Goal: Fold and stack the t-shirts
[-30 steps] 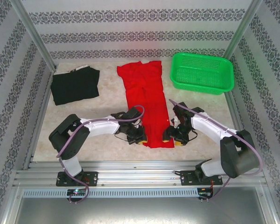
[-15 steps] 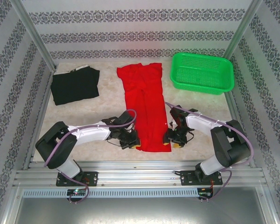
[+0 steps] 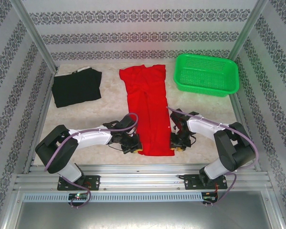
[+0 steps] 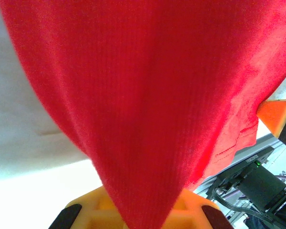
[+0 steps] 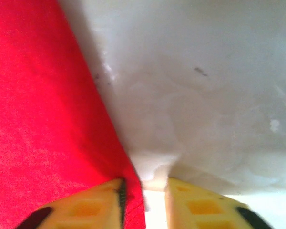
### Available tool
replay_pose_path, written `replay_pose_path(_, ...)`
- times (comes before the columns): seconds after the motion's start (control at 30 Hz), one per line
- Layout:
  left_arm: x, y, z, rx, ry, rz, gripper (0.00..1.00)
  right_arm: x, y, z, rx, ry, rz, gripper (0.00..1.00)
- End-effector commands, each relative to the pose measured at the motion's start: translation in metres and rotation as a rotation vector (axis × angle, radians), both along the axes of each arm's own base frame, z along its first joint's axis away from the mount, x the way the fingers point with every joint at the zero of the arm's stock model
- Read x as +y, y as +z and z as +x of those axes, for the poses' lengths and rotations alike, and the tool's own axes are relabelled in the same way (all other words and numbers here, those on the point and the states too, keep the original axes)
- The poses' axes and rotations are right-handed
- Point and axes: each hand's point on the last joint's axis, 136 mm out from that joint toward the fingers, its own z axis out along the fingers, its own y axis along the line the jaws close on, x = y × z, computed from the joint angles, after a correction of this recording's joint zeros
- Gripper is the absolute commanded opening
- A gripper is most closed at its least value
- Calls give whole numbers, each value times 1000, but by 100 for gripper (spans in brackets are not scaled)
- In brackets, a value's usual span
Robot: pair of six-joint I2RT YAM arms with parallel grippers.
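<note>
Red shirt (image 3: 148, 109) — near hem drawn closer, left tool (image 3: 138, 150) and right tool (image 3: 177, 147) alongside.

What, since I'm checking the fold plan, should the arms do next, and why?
Probably lift the near hem and carry it toward the collar: the red t-shirt lies as a long strip, with the left gripper and right gripper at its near corners.

Your top view is bright, even, sharp; close up, the red t-shirt (image 4: 148, 95) blurs and the table (image 5: 219, 71) glares.
</note>
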Motion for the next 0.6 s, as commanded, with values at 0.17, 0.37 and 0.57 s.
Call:
replay_pose_path(0.17,-9,12,5,-23,-9,-73,0,54,10,15,-7,30,210,14)
replay_pose_path(0.37,-8,13,5,-17,-13,-86,0,53,20,9,1,37,216,36)
replay_pose_path(0.57,-9,12,4,-7,-16,-99,0,51,20,1,13,29,222,41)
